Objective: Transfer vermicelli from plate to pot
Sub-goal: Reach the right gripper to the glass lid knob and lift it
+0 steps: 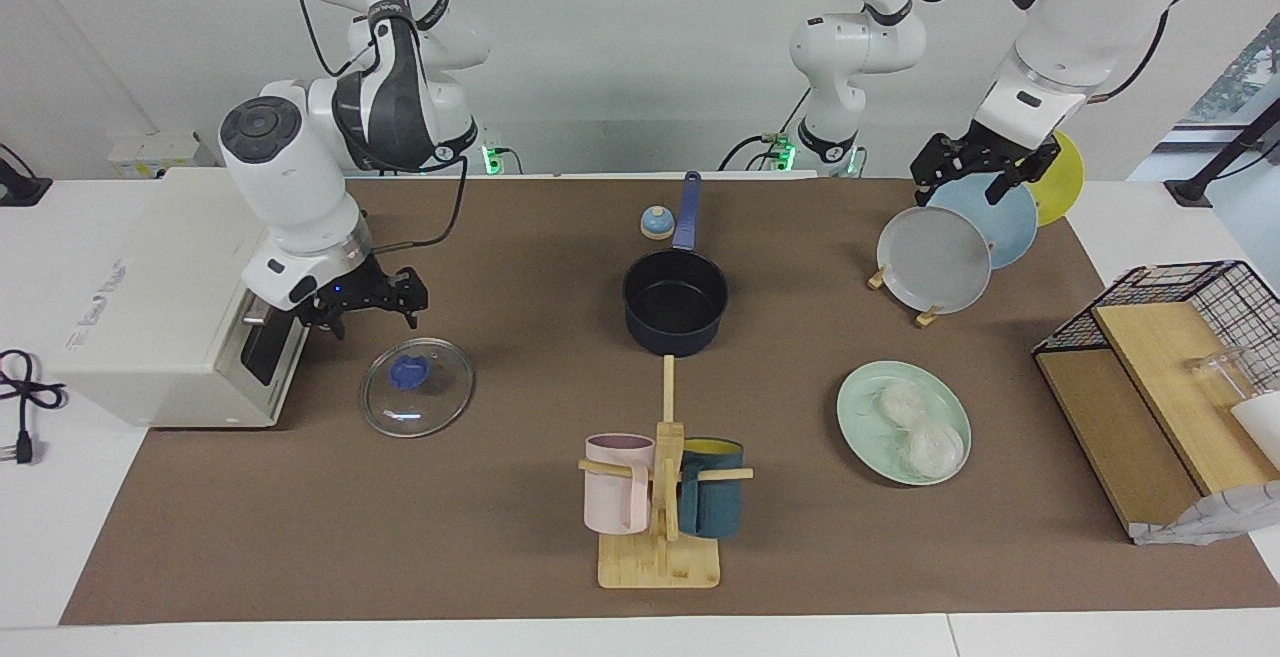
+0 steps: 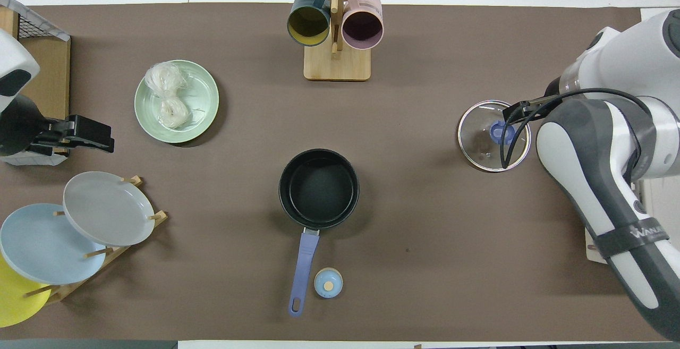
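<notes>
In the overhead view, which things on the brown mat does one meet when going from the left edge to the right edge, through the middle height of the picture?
Pale mint-green round plate carrying the whitish vermicelli nests → dark navy saucepan with long blue handle → round clear glass lid with blue knob.

Bright, even overhead light; soft short shadows under objects; both views sharp

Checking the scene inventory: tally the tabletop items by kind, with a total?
Plates: 4: mint-green plate, grey plate, light blue plate, yellow plate
Mugs: 2: pink mug, teal mug
Vermicelli nests: 2
Pot: 1
Glass lid: 1
Total: 10
</notes>
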